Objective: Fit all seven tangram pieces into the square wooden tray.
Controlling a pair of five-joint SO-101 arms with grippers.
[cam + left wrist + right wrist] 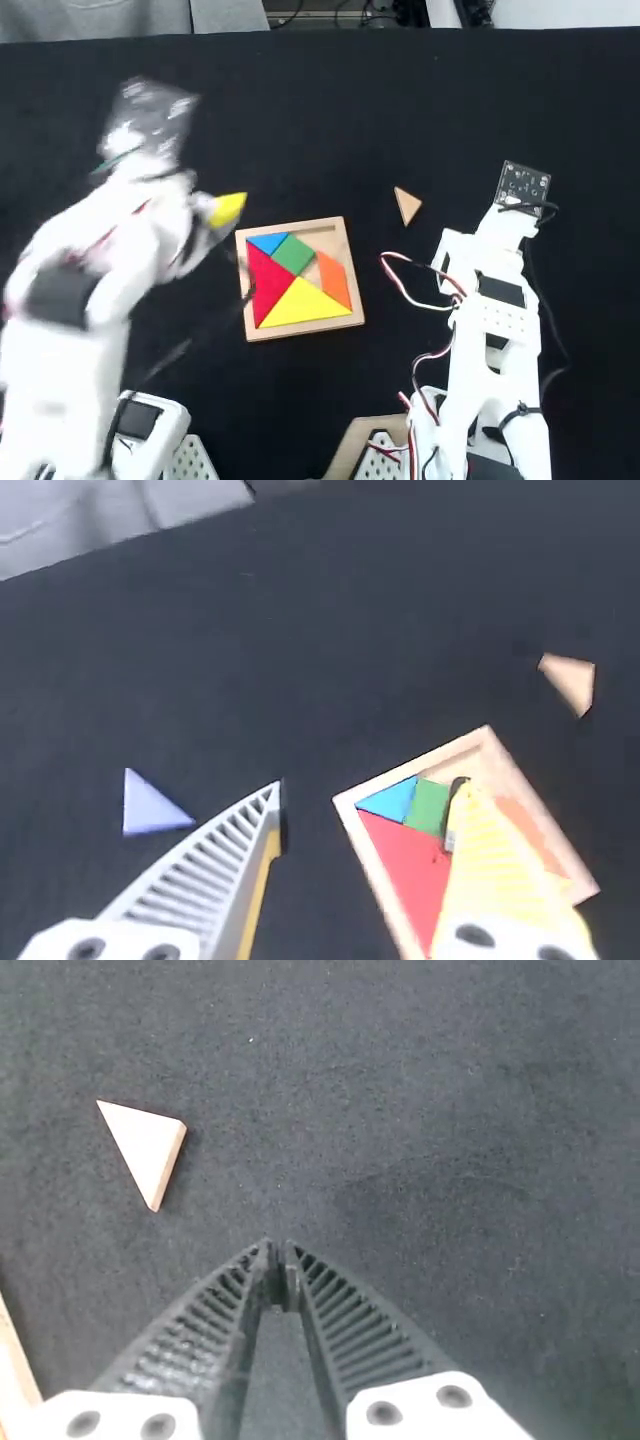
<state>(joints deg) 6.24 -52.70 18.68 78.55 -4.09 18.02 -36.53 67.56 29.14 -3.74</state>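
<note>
In the high view, the square wooden tray (325, 238) is seen at the middle of the black table (330, 120). Five coloured pieces are laid flat in it. The blue piece (266, 243) and the green piece (294, 254) are along its far side. The red piece (262, 285) is at the left, the yellow piece (300, 303) along the near side and the orange piece (335, 278) at the right. Bare wood is shown at the tray's far right corner. A plain wooden triangle (407, 205) is found on the table to the right of the tray and a little farther off, apart from it. The left arm (90, 270) is blurred, and its yellow fingertip (228, 208) is placed just beside the tray's far left corner. The right arm (495, 320) is set well to the right of the tray.

In the left wrist view, the left gripper (367, 788) is seen spread wide, with nothing between its fingers. One finger is held over the tray and the other over bare table. A lilac triangle (150, 805) is seen flat on the table. It is well apart from the tray, on the side away from the plain wooden triangle.

In the right wrist view, the right gripper (277, 1260) is seen clenched, tips together, with nothing grasped. It is held over bare table near the plain wooden triangle, without touching it.
</note>
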